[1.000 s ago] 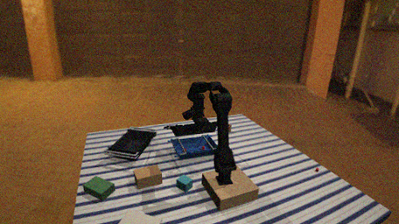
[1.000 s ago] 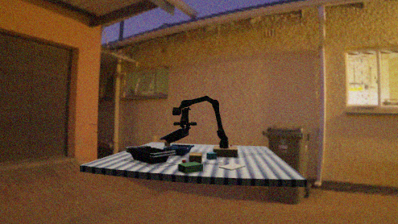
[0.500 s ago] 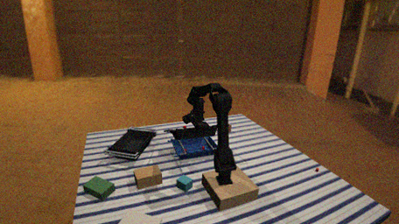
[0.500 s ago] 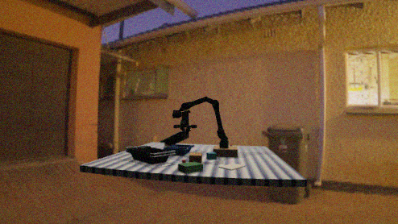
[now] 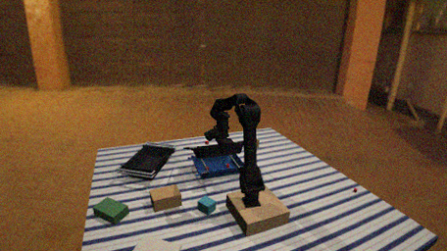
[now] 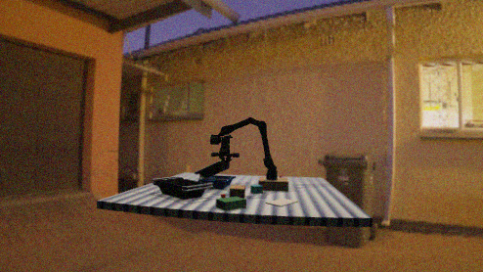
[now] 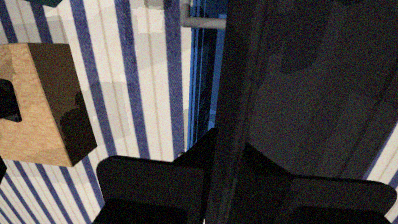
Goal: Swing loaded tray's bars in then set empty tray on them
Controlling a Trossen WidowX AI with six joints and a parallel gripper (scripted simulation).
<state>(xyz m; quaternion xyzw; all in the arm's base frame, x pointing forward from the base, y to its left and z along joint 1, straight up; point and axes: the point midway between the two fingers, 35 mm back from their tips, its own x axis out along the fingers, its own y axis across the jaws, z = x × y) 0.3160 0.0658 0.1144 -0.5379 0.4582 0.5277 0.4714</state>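
Gripper (image 5: 222,142) (image 6: 226,162) (image 7: 220,134) clamped on the black tray's wall, above the blue tray

Relative to the blue tray (image 5: 216,172) (image 6: 223,182) (image 7: 196,100), the black tray (image 5: 210,151) (image 6: 211,170) (image 7: 320,110) hangs above and towards the side away from the arm's base, its outer end tilted down. The arm (image 5: 250,150) (image 6: 267,152) arches over, wrist pointing down. Levelling and drawing back probably come next.

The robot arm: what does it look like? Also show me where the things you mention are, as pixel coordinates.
The robot arm (image 5: 250,140) (image 6: 265,147) is all black, with chunky joints and straight links between them. Its gripper (image 7: 220,134) is black too, with broad fingers that have rounded corners. I can't make out any cables or markings.
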